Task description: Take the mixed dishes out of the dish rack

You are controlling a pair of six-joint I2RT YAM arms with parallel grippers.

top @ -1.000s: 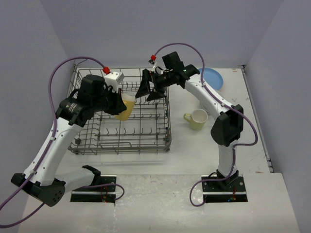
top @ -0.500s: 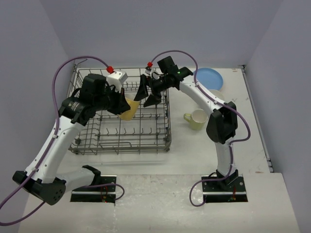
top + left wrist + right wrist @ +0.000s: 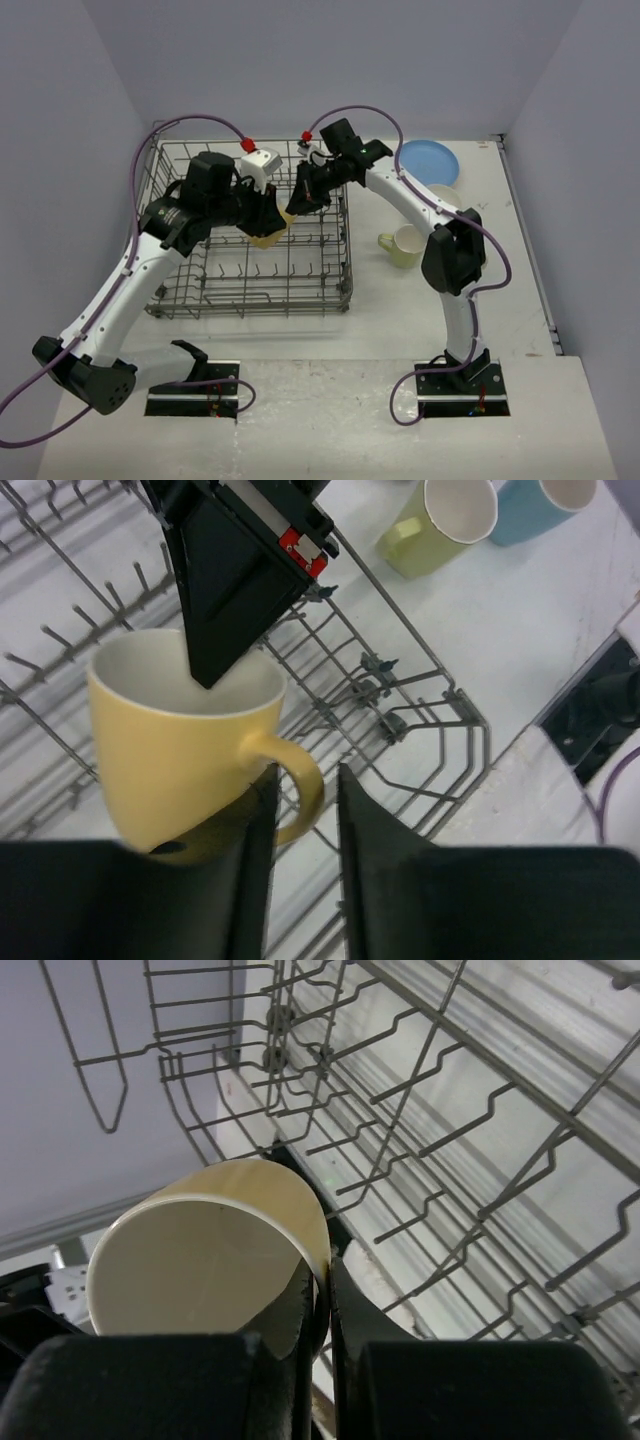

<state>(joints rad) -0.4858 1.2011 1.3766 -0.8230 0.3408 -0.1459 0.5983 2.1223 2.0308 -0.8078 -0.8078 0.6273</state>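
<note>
Over the middle of the dish rack (image 3: 250, 290), we see both arms meeting at the yellow mug (image 3: 268, 228), which hangs tilted above the wire floor and touches no tine that we can make out. From the left wrist, the left gripper (image 3: 305, 780) straddles the mug's handle, its two dark fingers (image 3: 250, 860) standing close on either side of the loop. A thin gap shows on one side, so they are not clamped on it, though we cannot tell whether they are opening or closing. The right gripper (image 3: 298, 200) comes in from the far side. One of its fingers dips into the mug's mouth and the other lies outside, and from its own wrist we see the fingers (image 3: 290, 1320) pinched tight on the mug's wall at the rim. On the table (image 3: 380, 320) right of the rack, a pale yellow-green mug (image 3: 405, 245) stands upright beside a light blue mug (image 3: 545, 505), and a blue plate (image 3: 430, 160) lies flat farther back.
</note>
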